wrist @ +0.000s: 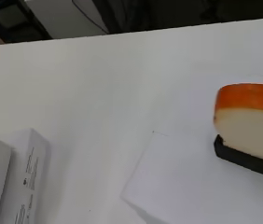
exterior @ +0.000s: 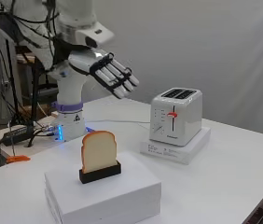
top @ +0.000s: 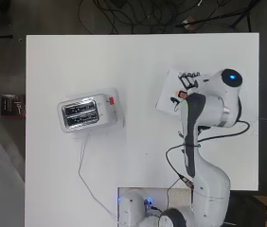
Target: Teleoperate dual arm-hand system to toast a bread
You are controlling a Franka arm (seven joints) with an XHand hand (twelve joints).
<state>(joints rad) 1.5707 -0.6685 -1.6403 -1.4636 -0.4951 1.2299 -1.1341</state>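
Overhead, the toaster [top: 88, 113] is seen at nine o'clock from the arm, which hides the bread. Sideways, the hand [exterior: 114, 74] is held spread and empty above the bread slice [exterior: 98, 151], upright in its black holder [exterior: 100, 174] on a white box [exterior: 122, 191]. Wristward, the bread is shown; a careless grasp could topple it.

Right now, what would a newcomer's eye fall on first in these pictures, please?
Probably the robot hand, open, raised above the table. Below it, a bread slice stands upright in a black holder on a white box. Further across sits a white toaster, slots empty.
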